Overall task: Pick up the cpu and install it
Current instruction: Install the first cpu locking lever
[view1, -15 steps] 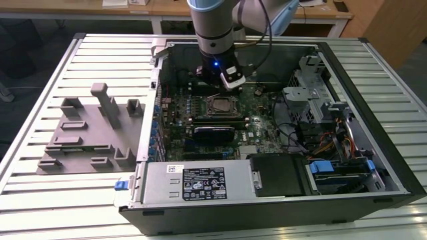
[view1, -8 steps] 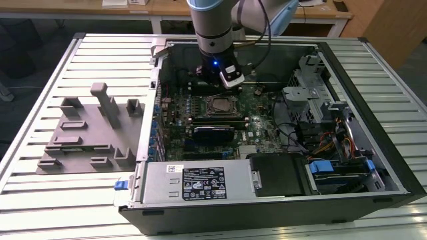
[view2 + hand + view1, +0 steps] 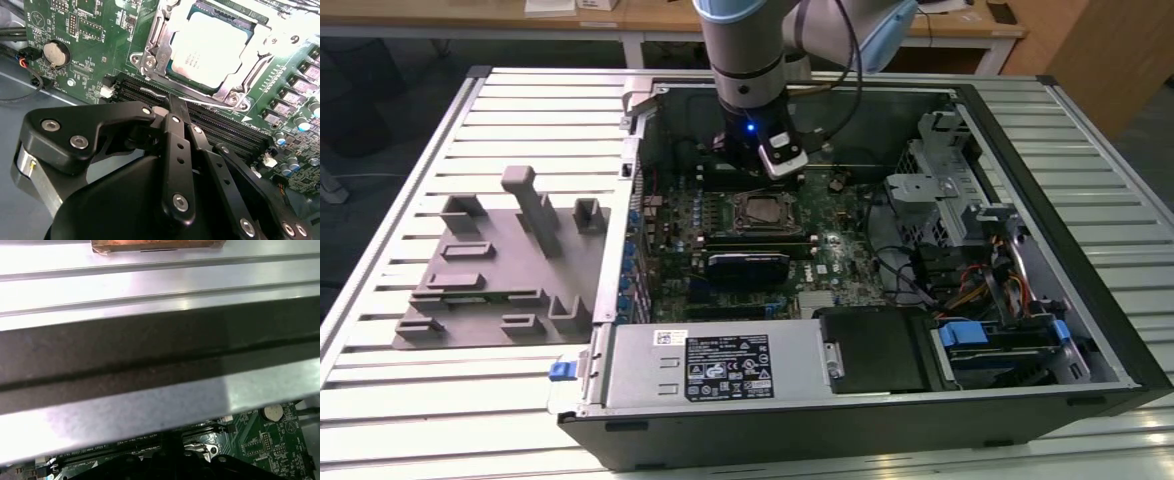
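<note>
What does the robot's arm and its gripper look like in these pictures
The arm is a silver-grey tube with pale blue joint caps, a black cable looping beside it and a small blue light near the wrist. The gripper is matte black: flat linked bars joined by round silver bolts, on a silver ring at its base.

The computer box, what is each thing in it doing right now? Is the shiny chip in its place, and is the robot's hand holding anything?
cpu: lying flat in its socket, under the metal bracket.
metal bracket: down over the chip's edges.
hand: shut, holding nothing, just beside the socket.
computer case: lying on its side, open on top.
memory slots: empty.
grey parts holder: slots empty, on the table at the exterior view's left.
</note>
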You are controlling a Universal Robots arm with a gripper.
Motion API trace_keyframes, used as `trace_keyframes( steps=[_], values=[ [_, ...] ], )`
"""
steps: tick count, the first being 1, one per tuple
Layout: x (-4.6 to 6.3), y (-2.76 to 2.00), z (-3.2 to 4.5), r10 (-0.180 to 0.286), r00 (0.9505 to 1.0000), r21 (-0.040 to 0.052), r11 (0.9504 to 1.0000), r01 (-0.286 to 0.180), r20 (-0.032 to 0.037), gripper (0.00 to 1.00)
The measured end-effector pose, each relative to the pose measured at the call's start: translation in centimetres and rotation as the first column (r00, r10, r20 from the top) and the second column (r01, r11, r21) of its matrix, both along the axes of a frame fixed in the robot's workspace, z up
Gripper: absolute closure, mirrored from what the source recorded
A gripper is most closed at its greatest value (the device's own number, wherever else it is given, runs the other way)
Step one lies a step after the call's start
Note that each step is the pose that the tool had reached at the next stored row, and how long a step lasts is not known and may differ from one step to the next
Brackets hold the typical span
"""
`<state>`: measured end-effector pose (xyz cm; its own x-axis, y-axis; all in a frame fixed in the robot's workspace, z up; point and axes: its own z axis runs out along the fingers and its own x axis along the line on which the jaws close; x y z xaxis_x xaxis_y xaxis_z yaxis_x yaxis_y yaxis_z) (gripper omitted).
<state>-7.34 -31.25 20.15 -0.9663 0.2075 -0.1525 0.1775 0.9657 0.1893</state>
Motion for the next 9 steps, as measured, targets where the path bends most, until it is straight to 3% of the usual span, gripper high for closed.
trace_keyframes(
  steps=[5,9],
  values=[
    [0.00,0.00,-0.25,-0.005,1.0000,-0.0028,1.0000,0.005,0.0038,0.89],
    [0.00,0.01,-0.40,-0.017,0.9998,-0.0113,0.9998,0.017,0.0056,0.89]
  ],
)
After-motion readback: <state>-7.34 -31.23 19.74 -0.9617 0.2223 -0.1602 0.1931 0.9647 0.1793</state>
